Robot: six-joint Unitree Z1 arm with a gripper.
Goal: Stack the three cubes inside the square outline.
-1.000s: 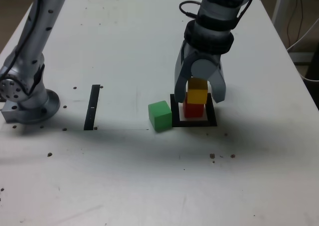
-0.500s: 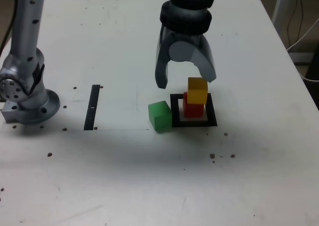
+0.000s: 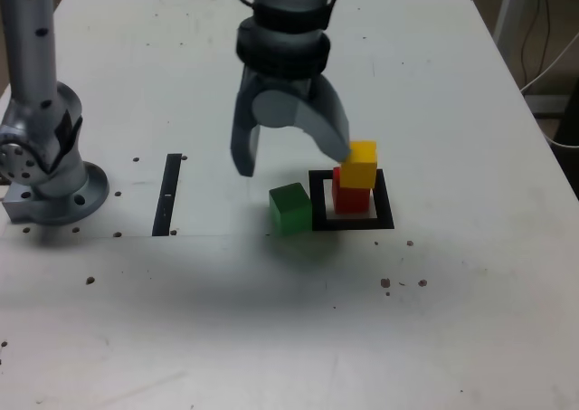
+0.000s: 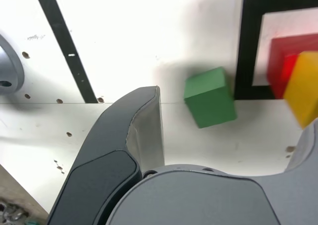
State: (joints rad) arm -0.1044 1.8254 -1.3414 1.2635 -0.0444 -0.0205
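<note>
Inside square outline [image 3: 384, 222]: red cube [image 3: 351, 198], yellow cube [image 3: 360, 164]

I am working in what looks like a robotics lab or test room. My arm's metal base [image 3: 50, 179] is bolted onto a plain white table [image 3: 271, 319], a bare work surface marked with small screw holes and dark specks. A narrow black strip [image 3: 167, 195] and a black square outline [image 3: 353, 202] are laid flat on the tabletop as markers. Three small coloured blocks sit by that square, test props and not household things. Past the table's far corner, on the exterior view's right, loose white cables [image 3: 545, 61] hang beside a pale frame, and a strip of brownish floor shows.
</note>
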